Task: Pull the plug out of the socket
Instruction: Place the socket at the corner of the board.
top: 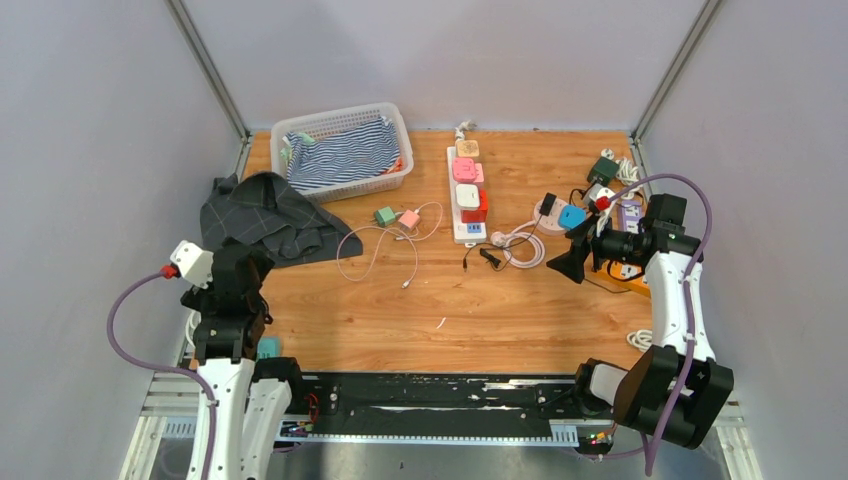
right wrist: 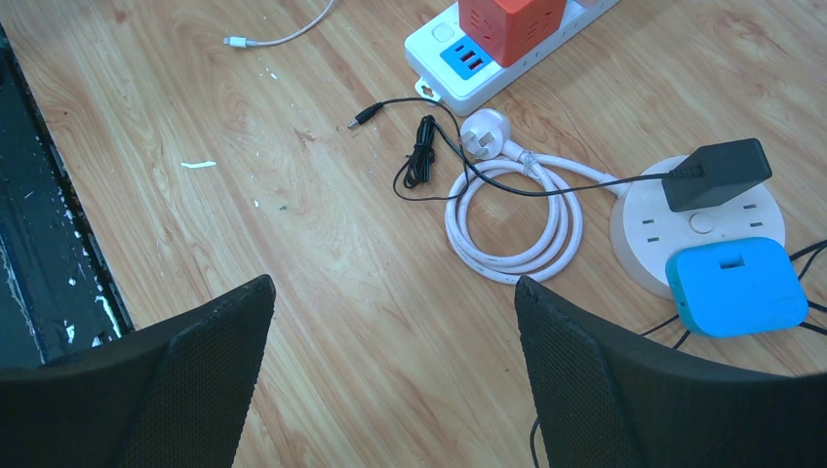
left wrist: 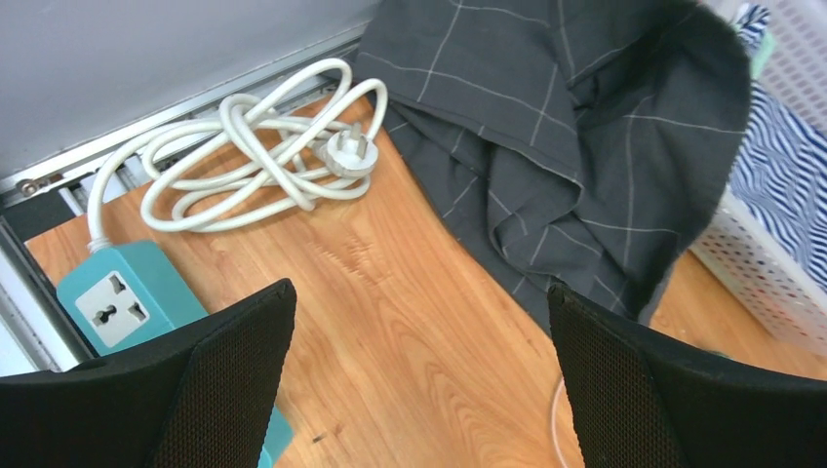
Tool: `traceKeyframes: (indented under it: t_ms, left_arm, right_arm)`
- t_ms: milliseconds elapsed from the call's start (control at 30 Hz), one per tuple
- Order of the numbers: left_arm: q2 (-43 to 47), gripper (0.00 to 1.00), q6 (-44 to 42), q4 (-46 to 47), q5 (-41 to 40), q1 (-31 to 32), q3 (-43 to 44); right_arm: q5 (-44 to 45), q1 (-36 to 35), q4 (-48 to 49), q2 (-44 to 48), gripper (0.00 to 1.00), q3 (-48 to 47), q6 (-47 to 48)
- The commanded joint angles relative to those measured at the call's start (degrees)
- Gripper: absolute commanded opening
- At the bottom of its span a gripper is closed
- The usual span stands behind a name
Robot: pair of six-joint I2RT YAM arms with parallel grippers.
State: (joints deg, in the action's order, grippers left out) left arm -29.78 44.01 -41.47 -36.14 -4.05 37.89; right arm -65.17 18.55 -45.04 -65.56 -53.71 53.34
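A white power strip (top: 467, 195) lies at mid table with tan, pink, white and red plugs in it; its near end with the red cube (right wrist: 509, 18) shows in the right wrist view. A round white socket (top: 553, 212) (right wrist: 644, 229) carries a black adapter (right wrist: 717, 174) and a blue plug (right wrist: 738, 286). My right gripper (top: 575, 250) (right wrist: 395, 292) is open and empty, above bare wood just near and left of the round socket. My left gripper (top: 243, 258) (left wrist: 419, 302) is open and empty at the near left, beside the grey cloth.
A grey checked cloth (top: 265, 215) (left wrist: 575, 127) and a white basket (top: 345, 150) of striped fabric lie far left. A teal socket (left wrist: 122, 302) with coiled white cable (left wrist: 254, 161) sits by the left rail. Small green and pink plugs (top: 395, 217), a white cable coil (right wrist: 512, 219) and adapters (top: 615, 185) lie about.
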Motion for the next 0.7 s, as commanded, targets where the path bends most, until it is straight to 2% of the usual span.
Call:
traceKeyframes:
  t_ms: [0,267,400,533,667]
  left_arm:
    - [1.6,1.00,-0.9,-1.2,3.0,-0.4,2.1]
    - [1.9,1.00,-0.9,-0.8,7.3,-0.3,2.0]
    - [1.6,1.00,-1.8,0.3,12.1,-0.4,2.4]
    - [2.1,1.00,-4.6,4.7,23.2,-0.3,1.7]
    - [3.6,1.00,-8.3,15.9,41.7,-0.3,-1.7]
  right_arm:
    - [-1.8,0.9,-1.7,-0.2,0.93,0.6,0.9]
    - [-1.9,0.9,-1.8,-0.3,0.93,0.6,1.1]
    - [-1.9,0.9,-1.8,-0.4,0.93,0.7,1.2]
    - [-1.9,0.9,-1.9,-0.3,0.93,0.5,1.3]
    - [-2.0,0.9,-2.0,0.0,0.93,0.5,1.6]
